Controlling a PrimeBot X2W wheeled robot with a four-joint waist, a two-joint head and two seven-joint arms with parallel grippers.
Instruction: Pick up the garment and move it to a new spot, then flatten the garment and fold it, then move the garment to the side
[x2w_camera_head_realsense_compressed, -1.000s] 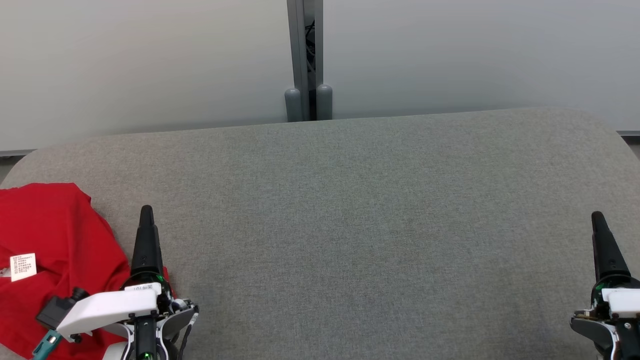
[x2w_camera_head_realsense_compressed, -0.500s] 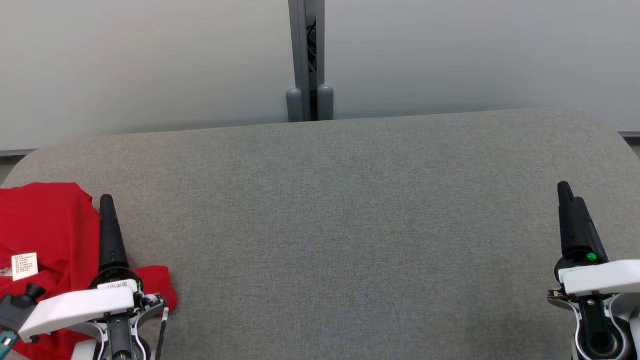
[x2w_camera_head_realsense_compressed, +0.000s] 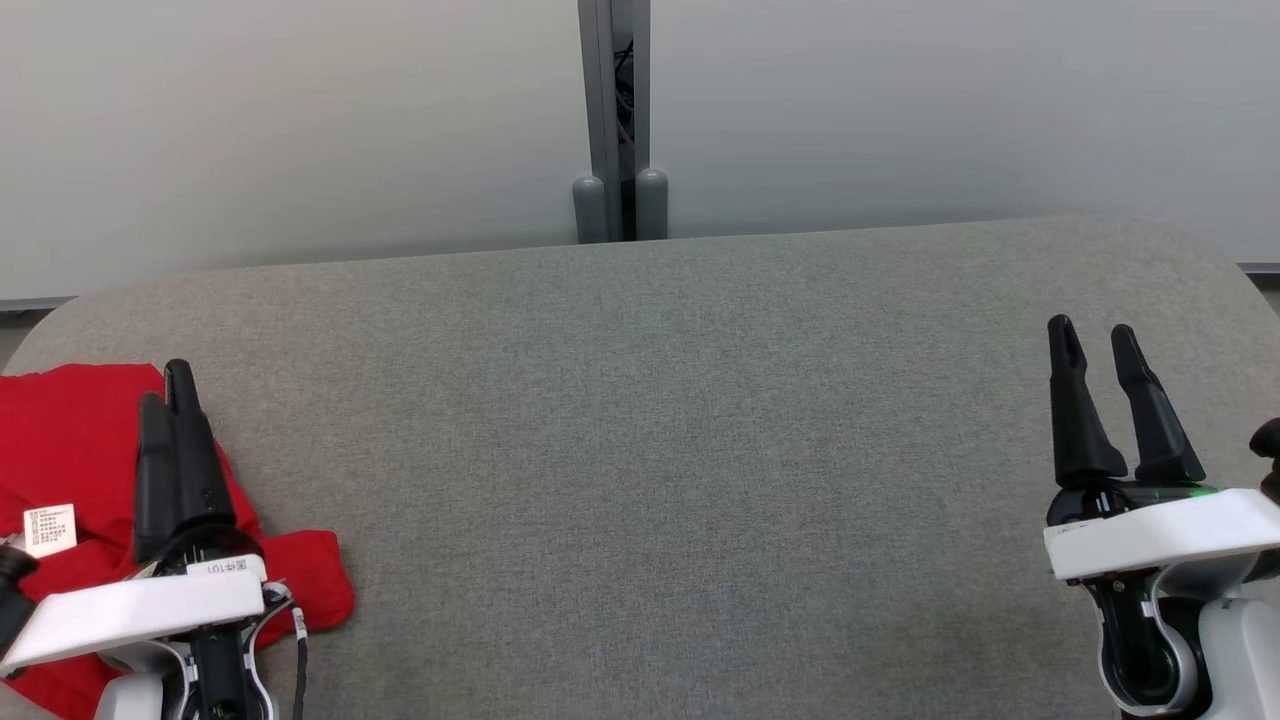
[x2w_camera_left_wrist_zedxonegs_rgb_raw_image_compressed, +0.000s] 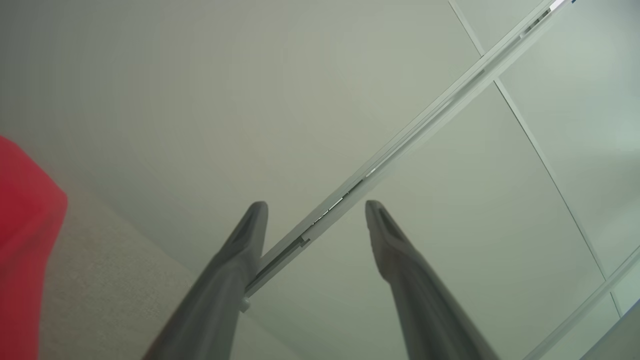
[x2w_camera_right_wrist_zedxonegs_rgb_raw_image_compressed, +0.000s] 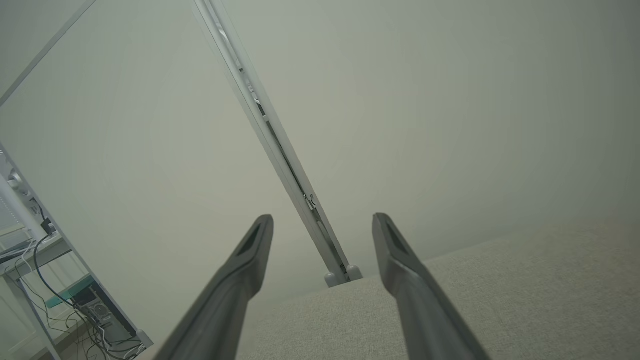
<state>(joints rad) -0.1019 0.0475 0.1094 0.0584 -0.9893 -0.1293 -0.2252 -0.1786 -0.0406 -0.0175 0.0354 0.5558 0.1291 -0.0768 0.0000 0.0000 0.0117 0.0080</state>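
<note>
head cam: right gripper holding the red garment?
No, the right gripper is open and empty at the right of the table, while the red garment lies at the far left.

Wide grey fabric-covered tabletop with rounded corners (x2w_camera_head_realsense_compressed: 640, 450), evenly lit. Behind it are pale matte wall panels (x2w_camera_head_realsense_compressed: 300, 120) split by a grey metal post (x2w_camera_head_realsense_compressed: 613, 100). Dark tangled cables (x2w_camera_right_wrist_zedxonegs_rgb_raw_image_compressed: 75, 300), possibly beside a computer tower, sit beyond.

**Little Print Legible**

A white care label (x2w_camera_head_realsense_compressed: 48, 528) is sewn on the red garment (x2w_camera_head_realsense_compressed: 80, 430); its print cannot be read. A sticker (x2w_camera_head_realsense_compressed: 225, 568) at the left pincer (x2w_camera_head_realsense_compressed: 165, 385) base is marked with what looks like "101".
</note>
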